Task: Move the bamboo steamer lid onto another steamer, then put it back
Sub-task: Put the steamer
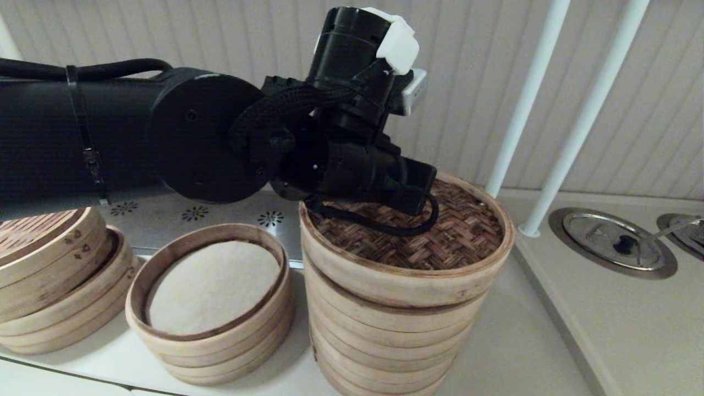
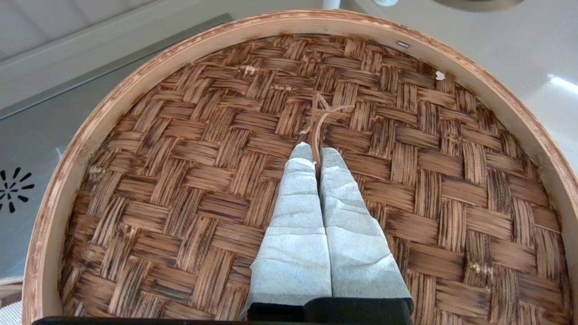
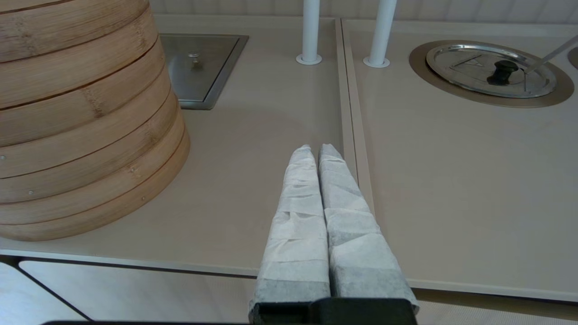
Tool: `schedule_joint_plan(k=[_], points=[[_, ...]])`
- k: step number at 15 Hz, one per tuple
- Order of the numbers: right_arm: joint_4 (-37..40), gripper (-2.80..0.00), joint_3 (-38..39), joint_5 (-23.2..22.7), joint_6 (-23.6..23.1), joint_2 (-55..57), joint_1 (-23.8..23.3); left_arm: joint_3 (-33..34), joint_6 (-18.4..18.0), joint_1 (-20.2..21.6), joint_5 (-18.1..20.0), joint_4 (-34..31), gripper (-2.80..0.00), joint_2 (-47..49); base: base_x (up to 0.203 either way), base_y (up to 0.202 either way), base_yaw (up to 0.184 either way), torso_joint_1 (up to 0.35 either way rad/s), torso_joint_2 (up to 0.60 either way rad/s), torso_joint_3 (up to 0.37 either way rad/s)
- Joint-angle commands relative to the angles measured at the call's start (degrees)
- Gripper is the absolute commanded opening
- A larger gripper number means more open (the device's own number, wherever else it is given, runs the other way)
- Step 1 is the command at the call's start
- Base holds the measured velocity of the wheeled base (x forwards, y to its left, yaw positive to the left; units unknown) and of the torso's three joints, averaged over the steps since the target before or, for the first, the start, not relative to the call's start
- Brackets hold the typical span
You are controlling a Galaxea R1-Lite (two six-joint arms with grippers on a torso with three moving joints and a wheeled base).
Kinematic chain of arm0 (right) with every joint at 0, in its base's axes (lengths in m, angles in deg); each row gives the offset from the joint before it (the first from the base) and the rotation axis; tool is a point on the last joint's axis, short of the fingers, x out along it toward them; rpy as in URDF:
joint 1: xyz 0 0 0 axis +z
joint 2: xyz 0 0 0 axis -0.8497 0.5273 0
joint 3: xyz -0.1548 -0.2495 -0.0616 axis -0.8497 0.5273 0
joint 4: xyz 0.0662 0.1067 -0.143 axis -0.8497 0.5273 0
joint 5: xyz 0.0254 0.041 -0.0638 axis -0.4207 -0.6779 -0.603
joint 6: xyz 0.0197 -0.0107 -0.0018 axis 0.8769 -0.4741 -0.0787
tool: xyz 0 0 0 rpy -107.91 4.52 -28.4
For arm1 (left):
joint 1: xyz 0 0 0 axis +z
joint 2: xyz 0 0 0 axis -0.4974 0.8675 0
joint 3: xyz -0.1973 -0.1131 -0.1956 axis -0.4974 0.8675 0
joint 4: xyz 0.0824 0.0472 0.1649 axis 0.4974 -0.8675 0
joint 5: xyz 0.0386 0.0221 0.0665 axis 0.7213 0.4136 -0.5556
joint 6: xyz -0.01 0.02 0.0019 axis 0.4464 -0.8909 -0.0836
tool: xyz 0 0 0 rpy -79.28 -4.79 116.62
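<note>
While the round dark-brown herringbone-woven bamboo lid with pale rim band (image 1: 418, 236) sits on top of the tallest stack of pale bamboo steamer rings (image 1: 385, 335), the left tool (image 2: 316, 155) rests down on the middle of its woven top, padded fingers (image 2: 295, 198) pressed together and pinching the thin bamboo loop handle (image 2: 321, 118) between their tips. That stack stands near the front edge of the beige surface (image 1: 632, 330). Just beside it, toward the surface's left end, is a shorter pale bamboo steamer with whitish liner (image 1: 212, 302), then a tilted slatted-top stack with heart marks (image 1: 55, 275) at the left edge. Right tool (image 3: 316, 151) hovers over the surface's front edge, fingers closed on nothing, near the tall stack's base. A round steel inset lid (image 1: 613, 242) is at the right.
</note>
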Motion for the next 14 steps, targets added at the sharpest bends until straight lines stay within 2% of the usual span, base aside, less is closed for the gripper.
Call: schedule_joint_plan(k=[1, 14], points=[[0.0, -2.80, 0.1, 0.0, 0.0, 0.0, 0.0, 0.5, 0.0, -0.5, -0.1, 0.0, -2.80, 0.4, 0.000, 0.000, 0.000, 0.000, 0.00, 0.000], [0.0, -2.80, 0.1, 0.0, 0.0, 0.0, 0.0, 3.2, 0.2, -1.2, -1.6, 0.4, -2.80, 0.0, 0.000, 0.000, 0.000, 0.000, 0.00, 0.000]])
